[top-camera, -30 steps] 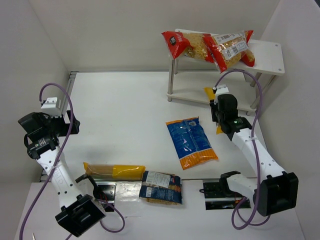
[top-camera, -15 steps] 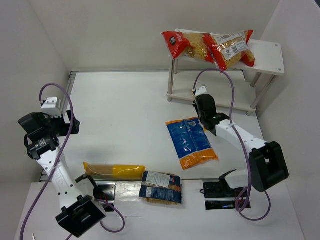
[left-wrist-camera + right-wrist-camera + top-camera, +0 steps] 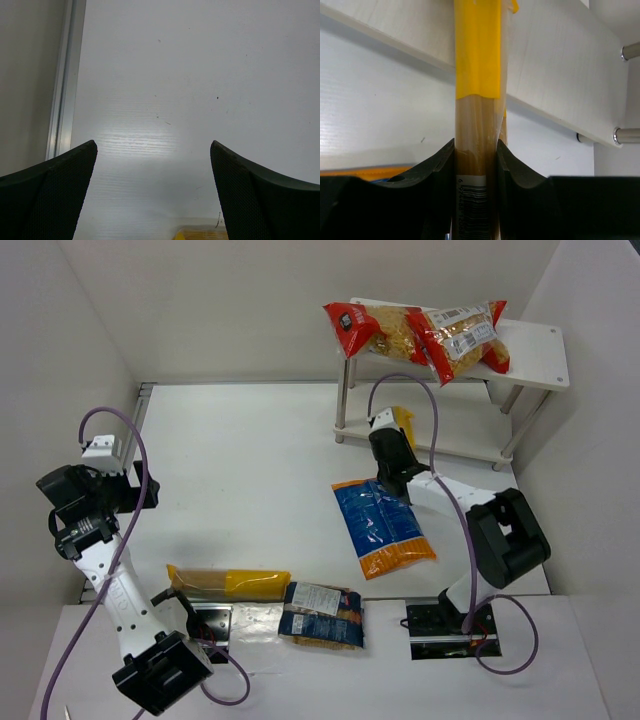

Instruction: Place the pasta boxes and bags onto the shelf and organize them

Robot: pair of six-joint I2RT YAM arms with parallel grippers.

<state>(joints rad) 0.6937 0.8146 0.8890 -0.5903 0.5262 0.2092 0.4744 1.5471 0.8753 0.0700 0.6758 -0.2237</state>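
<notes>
My right gripper (image 3: pixel 392 452) is shut on a yellow spaghetti pack (image 3: pixel 477 105), whose yellow end (image 3: pixel 404 423) reaches over the lower tier of the white shelf (image 3: pixel 545 365). Two clear red-ended bags (image 3: pixel 372 330) (image 3: pixel 460 338) lie on the shelf's top board. The large blue-and-orange bag (image 3: pixel 382 524) lies flat just under my right gripper. A second yellow spaghetti pack (image 3: pixel 228 582) and a small dark-blue pack (image 3: pixel 322 614) lie near the front edge. My left gripper (image 3: pixel 152 165) is open and empty at the far left, above the table, with the second pack's end (image 3: pixel 200 234) below it.
White walls close in the table on the left, back and right. A metal rail (image 3: pixel 62 85) runs along the table's left edge. The shelf's thin legs (image 3: pixel 343 400) stand on the table at the back right.
My right gripper has swung left with the spaghetti pack, from the middle of the shelf's lower tier towards its left end, above the blue-and-orange bag. The left arm has not moved.
</notes>
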